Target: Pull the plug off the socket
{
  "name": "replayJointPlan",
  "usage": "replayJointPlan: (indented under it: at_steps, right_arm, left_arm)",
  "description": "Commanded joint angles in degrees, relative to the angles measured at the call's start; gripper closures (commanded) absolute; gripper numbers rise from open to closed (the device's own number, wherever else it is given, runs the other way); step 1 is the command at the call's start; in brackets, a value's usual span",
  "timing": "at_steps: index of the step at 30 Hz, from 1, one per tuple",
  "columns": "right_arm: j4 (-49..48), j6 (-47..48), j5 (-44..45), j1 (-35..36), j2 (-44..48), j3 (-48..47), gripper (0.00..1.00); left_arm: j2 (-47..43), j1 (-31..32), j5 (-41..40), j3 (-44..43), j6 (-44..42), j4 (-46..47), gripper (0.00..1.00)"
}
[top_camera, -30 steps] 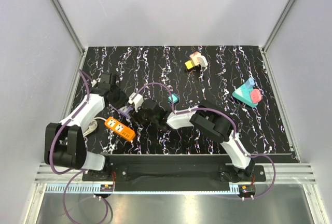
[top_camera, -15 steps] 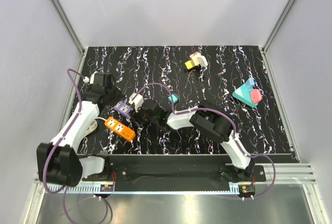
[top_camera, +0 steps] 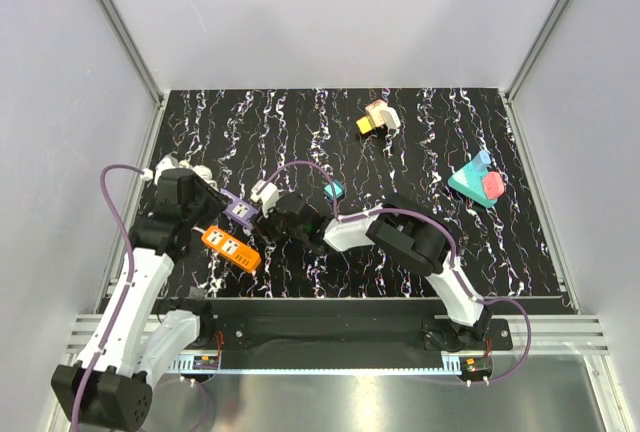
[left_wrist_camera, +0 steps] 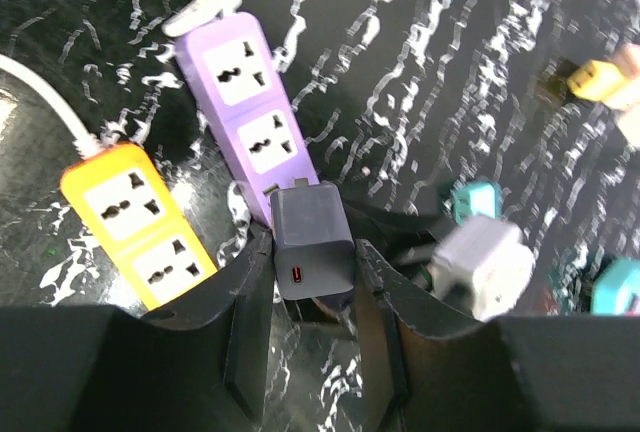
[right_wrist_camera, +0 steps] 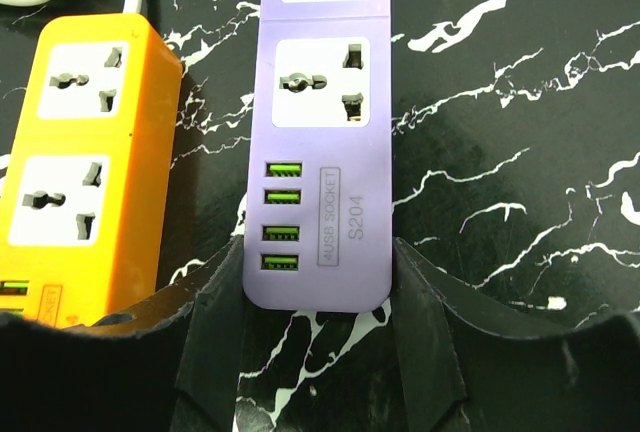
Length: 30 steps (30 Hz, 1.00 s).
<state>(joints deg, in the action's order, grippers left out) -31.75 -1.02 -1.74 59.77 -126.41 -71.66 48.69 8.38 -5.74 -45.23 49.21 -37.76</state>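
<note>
At the USB end of the purple power strip [right_wrist_camera: 325, 102], the right claw [right_wrist_camera: 318, 264] is pressed against both long edges, pinching the strip flat on the counter [top_camera: 300, 132]. Its fingers [right_wrist_camera: 215, 332] touch the strip's sides just beside the four green USB ports. The right wrist view shows one socket whole and another cut off by the frame edge, and no plug sits in either.

High above the strip, the left claw [left_wrist_camera: 312, 254] is closed on the plug [left_wrist_camera: 310, 222], a dark grey charger block gripped by its two flat sides. In the left wrist view the plug covers the strip's near end, and both sockets beyond it stand empty. The plug does not touch the strip's surface.

Alongside one long edge of the strip lies an orange power strip [right_wrist_camera: 90, 132], close but set at a slight angle, with its white cable [left_wrist_camera: 40, 87] leading away. On the strip's opposite side sits the right claw's white housing [left_wrist_camera: 480, 262], with a small teal piece [left_wrist_camera: 475, 200] next to it.
</note>
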Motion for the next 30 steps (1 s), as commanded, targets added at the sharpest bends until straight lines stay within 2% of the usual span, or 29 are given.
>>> replayJointPlan:
  at_steps: [1, 2, 5, 6, 8, 9, 10, 11, 12, 15, 20, 23, 28, 30]
  right_arm:
    - [7.7, -1.0, -1.6, 0.6, 0.9, 3.9, 0.57]
    - [7.1, -1.1, -1.5, 0.5, 1.2, 4.3, 0.56]
    - [6.0, -1.0, -1.4, 0.5, 2.7, 5.6, 0.47]
    - [5.7, -0.9, -1.5, 0.6, 3.0, 5.7, 0.38]
    - [5.1, -1.1, -2.1, 0.5, 3.8, 6.4, 0.32]
    - [4.2, -1.3, -2.5, 0.5, 4.2, 6.7, 0.27]
    - [3.6, -1.5, -2.8, 0.5, 4.7, 7.2, 0.17]
    - [3.3, -1.8, -3.1, 0.5, 5.1, 7.5, 0.13]
    - [2.6, -2.0, -3.1, 0.5, 5.6, 7.8, 0.01]
    - [2.7, -2.0, -2.7, 0.5, 9.2, 9.6, 0.0]
    - [2.7, -1.9, 9.4, -0.3, 22.6, 19.0, 0.0]
    - [2.5, -5.6, 19.0, -1.8, 30.4, 26.3, 0.0]
    - [6.5, -21.7, 40.4, -4.7, 40.8, 35.7, 0.0]
    - [8.0, -26.6, 43.2, -6.1, 42.5, 37.5, 0.01]
  left_arm:
    - [-2.6, -0.1, 5.5, -0.6, -2.3, 0.1, 1.0]
    - [-3.3, -0.1, 5.5, -0.3, -2.4, 0.0, 1.0]
    - [-5.4, -0.1, 8.4, 0.4, -2.5, 0.0, 1.0]
    - [-5.6, -0.1, 8.8, 0.5, -2.4, 0.0, 1.0]
    - [-5.4, -0.1, 10.3, 1.2, -2.5, 0.0, 1.0]
    - [-5.2, 0.0, 10.7, 1.3, -2.4, 0.0, 1.0]
    - [-5.0, 0.0, 11.6, 1.4, -1.9, 0.1, 1.0]
    - [-4.9, 0.1, 11.9, 1.6, -1.8, 0.2, 1.0]
    - [-4.8, 0.4, 12.2, 1.7, -1.5, 0.6, 1.0]
    - [-5.0, 2.7, 11.7, 1.1, -0.5, 1.3, 1.0]
    - [-2.7, 10.2, 7.8, -0.9, 1.5, 2.2, 1.0]
    - [0.2, 16.2, 4.0, -1.3, 2.9, 4.8, 1.0]
    - [7.1, 24.9, 1.2, -0.7, 6.1, 15.8, 1.0]
    - [12.1, 26.9, 0.4, -1.3, 6.4, 20.7, 1.0]
